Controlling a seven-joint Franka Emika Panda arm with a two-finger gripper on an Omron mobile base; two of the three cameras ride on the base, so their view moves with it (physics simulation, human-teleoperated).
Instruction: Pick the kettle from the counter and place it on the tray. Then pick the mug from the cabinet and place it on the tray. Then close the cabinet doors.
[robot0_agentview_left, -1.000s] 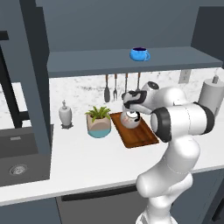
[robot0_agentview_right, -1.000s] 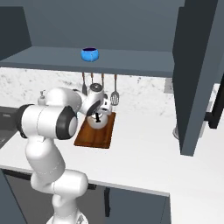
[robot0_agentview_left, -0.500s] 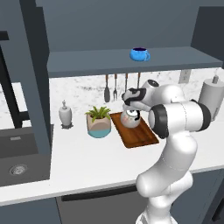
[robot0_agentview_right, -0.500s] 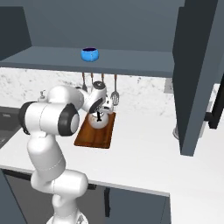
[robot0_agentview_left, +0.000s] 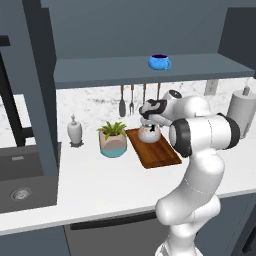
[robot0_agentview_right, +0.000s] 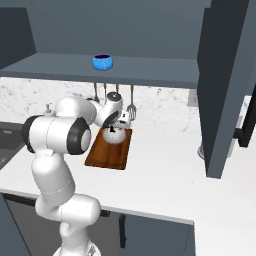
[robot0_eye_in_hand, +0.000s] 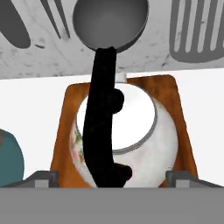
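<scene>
Finishing the first step, we judge: the kettle (robot0_eye_in_hand: 131, 140) sits on the far end of the tray (robot0_agentview_left: 156, 150), which lies on the counter (robot0_agentview_left: 100, 180) just beside a potted plant (robot0_agentview_left: 113, 140). Our gripper (robot0_agentview_left: 148, 111) hangs directly above the kettle. In the hand view its two finger tips (robot0_eye_in_hand: 43, 178) stand wide apart at either side of the kettle's body, with nothing between them touching, so we read the pincer as spread and empty, the kettle let go.

Next, we reckon, comes the mug (robot0_agentview_left: 159, 62), which stands on the shelf of the cabinet (robot0_agentview_right: 150, 65), above and slightly right of the tray in the left base view. That calls for lifting clear of the kettle's handle, then rising to shelf height. Both cabinet doors (robot0_agentview_right: 225, 85) stand open and are left for last.

The kettle looks round and white, with a faint pink floral patch on its side, a pale lid, and a black arched handle crossing over a black knob.
</scene>
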